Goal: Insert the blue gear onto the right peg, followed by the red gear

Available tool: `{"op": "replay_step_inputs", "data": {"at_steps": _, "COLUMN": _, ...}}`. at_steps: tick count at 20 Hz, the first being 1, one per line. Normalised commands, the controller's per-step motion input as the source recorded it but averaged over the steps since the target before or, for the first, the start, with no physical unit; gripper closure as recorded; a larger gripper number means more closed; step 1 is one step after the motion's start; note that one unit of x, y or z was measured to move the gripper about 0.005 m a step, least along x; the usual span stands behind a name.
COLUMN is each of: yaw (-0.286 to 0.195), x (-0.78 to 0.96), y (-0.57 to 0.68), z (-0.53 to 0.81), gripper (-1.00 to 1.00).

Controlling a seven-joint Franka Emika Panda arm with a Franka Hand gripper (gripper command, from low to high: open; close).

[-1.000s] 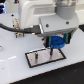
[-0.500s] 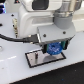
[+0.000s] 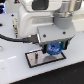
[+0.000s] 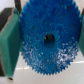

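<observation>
The blue gear (image 3: 53,49) hangs just above the grey black-edged plate (image 3: 35,60), held between the fingers of my gripper (image 3: 53,48), which is shut on it. In the wrist view the blue gear (image 4: 49,35) fills most of the picture, its dark centre hole facing the camera, with a green finger pad (image 4: 8,42) pressed to its rim. The right peg is hidden behind the gear and gripper. A thin dark pin (image 3: 38,56) stands on the plate toward the exterior view's left. The red gear is out of view.
The white arm body (image 3: 35,22) fills the upper part of the exterior view, with a black cable (image 3: 12,36) running along the exterior view's left. The plate lies on a white table (image 3: 15,67).
The gripper with the blue gear has come lower and closer to the plate over the last second.
</observation>
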Motion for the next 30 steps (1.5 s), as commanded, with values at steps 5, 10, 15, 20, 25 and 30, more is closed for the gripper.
{"op": "replay_step_inputs", "data": {"at_steps": 5, "yaw": 0.0, "x": 0.14, "y": -0.09, "z": 0.05, "gripper": 1.0}}
{"op": "replay_step_inputs", "data": {"at_steps": 10, "yaw": 0.0, "x": 0.16, "y": -0.13, "z": -0.08, "gripper": 1.0}}
{"op": "replay_step_inputs", "data": {"at_steps": 15, "yaw": 0.0, "x": 0.15, "y": -0.09, "z": -0.16, "gripper": 1.0}}
{"op": "replay_step_inputs", "data": {"at_steps": 20, "yaw": 0.0, "x": 0.14, "y": -0.02, "z": -0.15, "gripper": 1.0}}
{"op": "replay_step_inputs", "data": {"at_steps": 25, "yaw": 0.0, "x": 0.12, "y": 0.01, "z": -0.15, "gripper": 1.0}}
{"op": "replay_step_inputs", "data": {"at_steps": 30, "yaw": 0.0, "x": 0.06, "y": 0.05, "z": -0.08, "gripper": 1.0}}
